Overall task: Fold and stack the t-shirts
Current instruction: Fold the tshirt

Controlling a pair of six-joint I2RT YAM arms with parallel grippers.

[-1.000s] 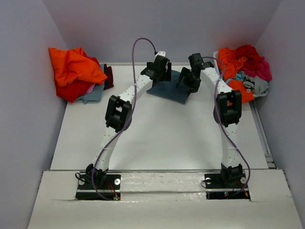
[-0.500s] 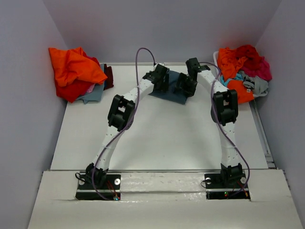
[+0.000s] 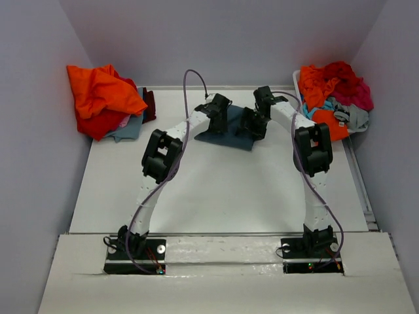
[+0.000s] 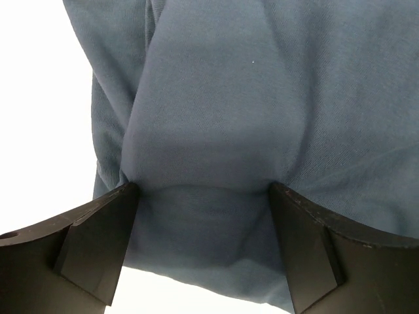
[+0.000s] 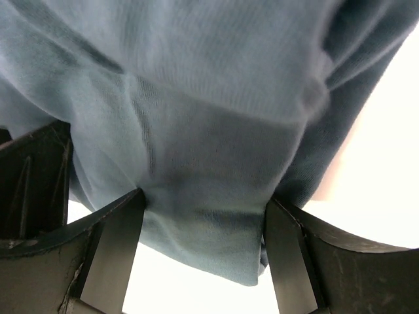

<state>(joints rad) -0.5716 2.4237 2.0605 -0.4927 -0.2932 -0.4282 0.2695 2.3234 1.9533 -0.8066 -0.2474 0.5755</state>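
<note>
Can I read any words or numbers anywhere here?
No words, numbers or signs can be read in any view.
The dark slate-blue cloth t-shirt is plain, with no print or label showing.
The left heap of orange and red cloth shirts and the right heap of orange, red and grey cloth shirts show no print; anything smaller is too small to tell.
</note>
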